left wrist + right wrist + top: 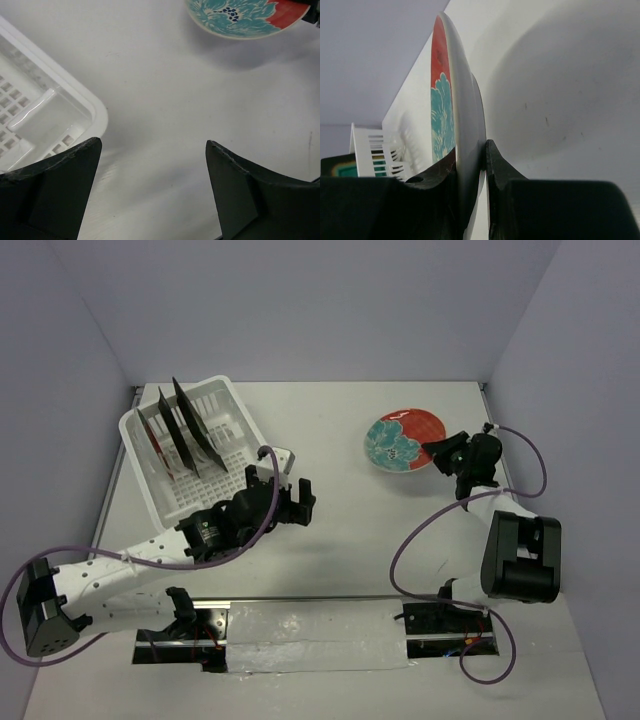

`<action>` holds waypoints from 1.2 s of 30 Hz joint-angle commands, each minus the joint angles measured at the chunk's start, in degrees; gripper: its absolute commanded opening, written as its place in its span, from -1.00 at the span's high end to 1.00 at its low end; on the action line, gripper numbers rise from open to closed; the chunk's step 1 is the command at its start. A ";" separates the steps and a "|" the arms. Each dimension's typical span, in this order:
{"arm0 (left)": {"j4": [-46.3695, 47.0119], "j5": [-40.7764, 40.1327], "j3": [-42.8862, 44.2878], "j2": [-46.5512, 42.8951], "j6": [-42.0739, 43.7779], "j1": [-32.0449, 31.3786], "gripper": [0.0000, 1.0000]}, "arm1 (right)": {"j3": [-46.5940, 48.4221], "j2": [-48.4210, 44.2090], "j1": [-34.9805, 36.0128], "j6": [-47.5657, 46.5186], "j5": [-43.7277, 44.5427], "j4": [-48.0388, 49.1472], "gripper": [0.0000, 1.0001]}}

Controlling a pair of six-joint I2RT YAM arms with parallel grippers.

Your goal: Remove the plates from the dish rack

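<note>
Closest to the lens in the right wrist view: dark fingers [437,175] of the right gripper [470,150], pinched narrow on the rim of the round plate [460,100]. One finger against the patterned face, the other against the pale underside. Red ground, teal-and-white flower, seen edge-on here. From above, face up over the far-right part of the counter [340,410], well apart from everything else. Gripped at the edge nearest the right side. Cannot tell whether its underside touches the counter or hangs just above it.

Toward the far-left corner, white dish rack [228,390], set at an angle to the counter's edges. Slotted bottom, flared rim. Inside it, dark square plates [195,425] standing on edge, thin and leaning. Teal centre glimpsed on one through the rack wall in the right wrist view.

Just beside the rack's near-right corner, left gripper [300,502], spread wide, nothing between the fingers. Bare counter showing in the gap, rack rim at the left of its view, round plate at the top.
</note>
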 commanded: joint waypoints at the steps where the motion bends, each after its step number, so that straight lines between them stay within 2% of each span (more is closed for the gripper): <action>1: 5.93 -3.32 -1.65 -3.15 2.75 -0.08 -0.95 | 4.71 -0.23 -0.68 4.00 -3.08 13.36 1.00; 5: 10.33 -1.65 -5.26 -6.05 4.68 -0.08 -0.99 | 5.59 1.36 -1.30 1.63 -0.88 12.13 1.00; 11: 7.79 -1.12 -4.73 -7.63 4.95 0.01 -0.99 | 5.06 4.43 -3.49 0.13 -1.06 12.30 1.00; 18: 8.23 -5.59 -5.79 -9.23 5.83 -0.08 -0.99 | 3.57 7.60 -5.08 1.19 0.43 14.50 1.00; 27: 7.08 -6.30 -5.52 -10.19 5.13 -0.08 -0.99 | 1.81 10.06 -8.41 1.98 2.20 14.67 1.00; 34: 6.30 -7.36 -5.17 -10.36 4.78 -0.08 -0.99 | 5.15 13.92 -9.38 0.75 1.50 9.49 0.99; 36: 5.68 -7.54 -5.00 -10.54 4.69 -0.08 -0.99 | 6.81 14.80 -9.38 0.14 1.14 6.34 0.85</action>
